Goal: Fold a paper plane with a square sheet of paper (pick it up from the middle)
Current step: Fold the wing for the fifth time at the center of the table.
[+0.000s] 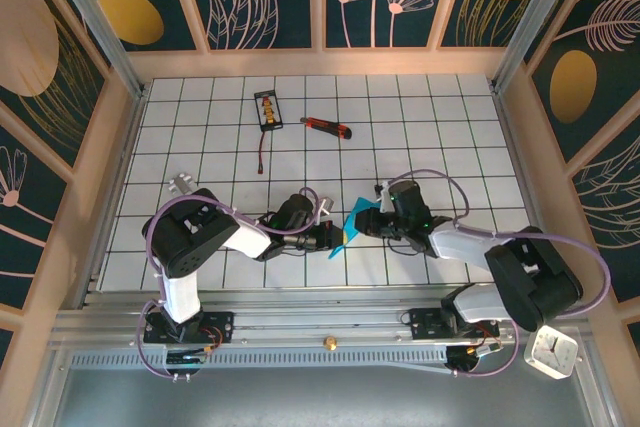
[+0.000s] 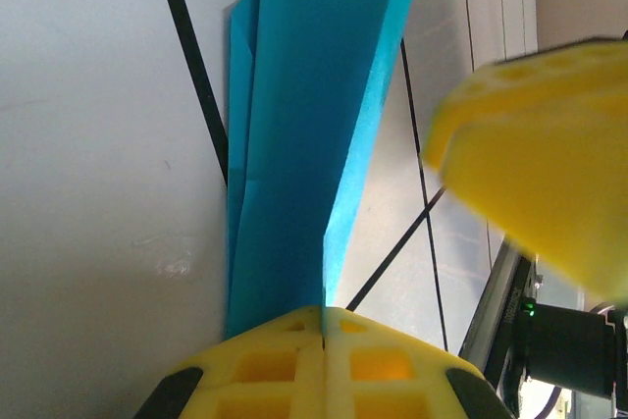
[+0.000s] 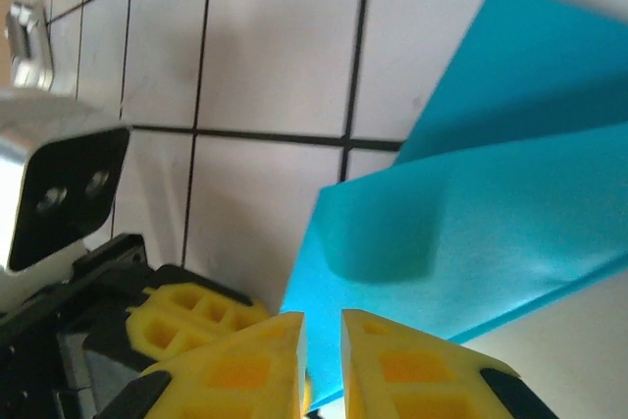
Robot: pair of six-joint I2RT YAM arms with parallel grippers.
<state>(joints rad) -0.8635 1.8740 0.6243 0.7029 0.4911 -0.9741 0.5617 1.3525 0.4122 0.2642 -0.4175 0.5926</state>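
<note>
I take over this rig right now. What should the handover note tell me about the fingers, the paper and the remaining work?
Left gripper: fingers shut on the folded blue sheet of paper.
Right gripper: fingers a little apart, the paper's corner at the gap; it seems not clamped.
Paper: between both grippers, near the front middle of the table. The red-and-black utility knife lies farther back, untouched.
Done: sheet gripped and already folded into layers.
Left: the remaining folds; no finished plane shape yet.

light: bright, even, overhead | shadows: soft, along table (image 1: 400, 127) near edge | blur: 1 yellow finger (image 2: 549, 154) out of focus, perhaps too close | glare: mild on tiles
</note>
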